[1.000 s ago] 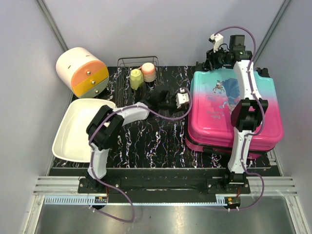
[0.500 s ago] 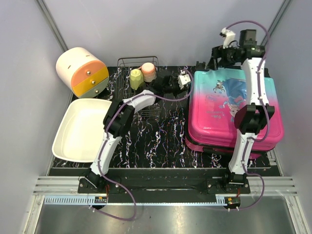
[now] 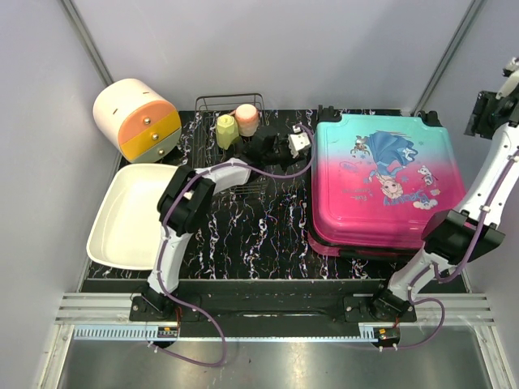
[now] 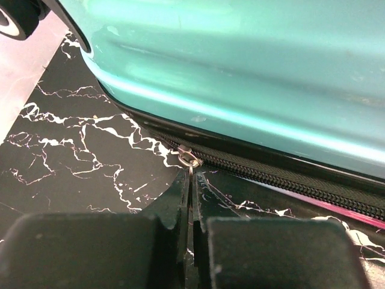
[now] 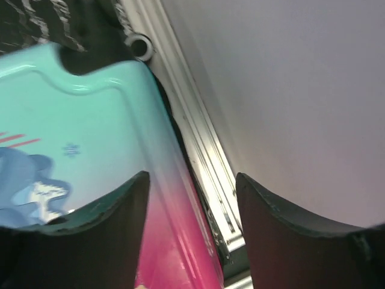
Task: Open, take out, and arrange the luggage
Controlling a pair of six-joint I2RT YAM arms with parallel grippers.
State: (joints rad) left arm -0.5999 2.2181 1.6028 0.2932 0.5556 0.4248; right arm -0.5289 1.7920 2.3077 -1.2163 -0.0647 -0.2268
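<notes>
The luggage (image 3: 381,186), pink fading to teal with a cartoon girl on its lid, lies flat on the right of the black marbled table. My left gripper (image 3: 301,140) is at its back-left corner. In the left wrist view that gripper (image 4: 191,180) is shut on the metal zipper pull (image 4: 187,158), right against the black zipper band under the teal shell (image 4: 240,60). My right gripper (image 3: 509,77) is raised at the far right edge of the top view, partly cut off. In its own view the right gripper (image 5: 191,180) hangs open and empty above the luggage's right edge (image 5: 90,132).
A white-and-orange round drawer box (image 3: 136,119) stands at the back left, with a white tray (image 3: 134,215) in front of it. A wire rack (image 3: 229,105) holds a yellow cup (image 3: 228,130) and a pink cup (image 3: 247,119). An aluminium rail (image 5: 204,162) runs along the table's right side.
The right arm swung up and off to the right, away from the luggage's back edge. The left gripper stayed near the luggage's back-left corner. The luggage lid now looks shifted.
</notes>
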